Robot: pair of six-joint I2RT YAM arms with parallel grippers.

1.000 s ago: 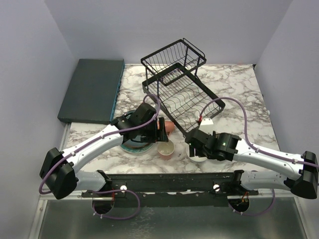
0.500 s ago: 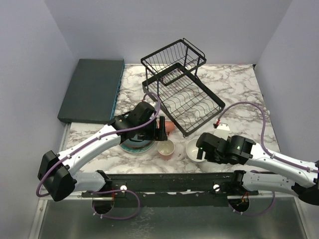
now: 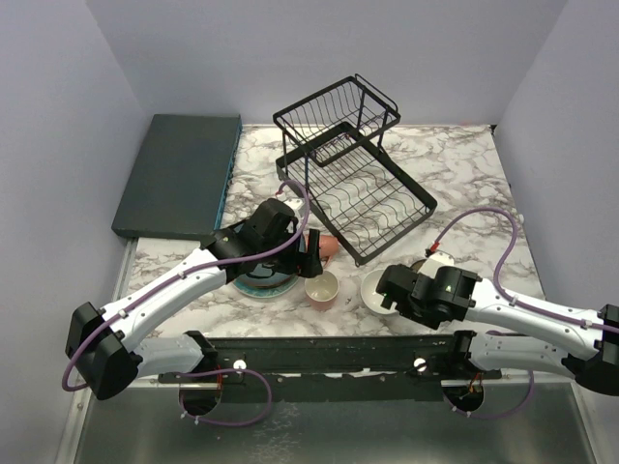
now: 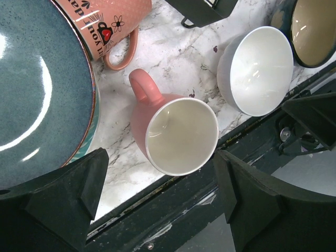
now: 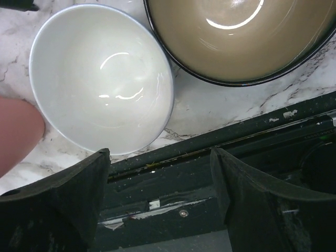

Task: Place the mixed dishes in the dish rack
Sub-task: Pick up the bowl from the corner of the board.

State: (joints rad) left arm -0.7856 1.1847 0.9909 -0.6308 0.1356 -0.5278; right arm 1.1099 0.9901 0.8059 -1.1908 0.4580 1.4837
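Our left gripper [image 4: 157, 160] has its fingers [image 4: 58, 205] spread wide and holds nothing; between them, lower down, stands an upright pink mug [image 4: 176, 134], cream inside, with its handle turned toward the plates. Beside that handle a second pink mug [image 4: 100, 21] with printed lettering lies on its side. It is close against a dark teal plate [image 4: 37, 89], and in the top view we see a paler rim beneath that plate. On the upright mug's other side sits the white bowl [image 4: 257, 68], and past it the dark cream-lined bowl [image 4: 312, 29]. Our right gripper [image 5: 160, 155] is likewise spread and empty, poised over the table's near edge. The white bowl lies just ahead of its fingers [image 5: 68, 205], and the dark bowl is beside the white one, almost touching it. From above, we see all these dishes gathered on the marble table [image 3: 464, 193] near the black rail [image 3: 338, 353] that carries both arms. The dish rack [image 3: 358, 184] stands farther back near the middle, angled, its near corner just beside the lying mug. A dark teal slab [image 3: 179, 174] rests at the far left, close beside the plates.
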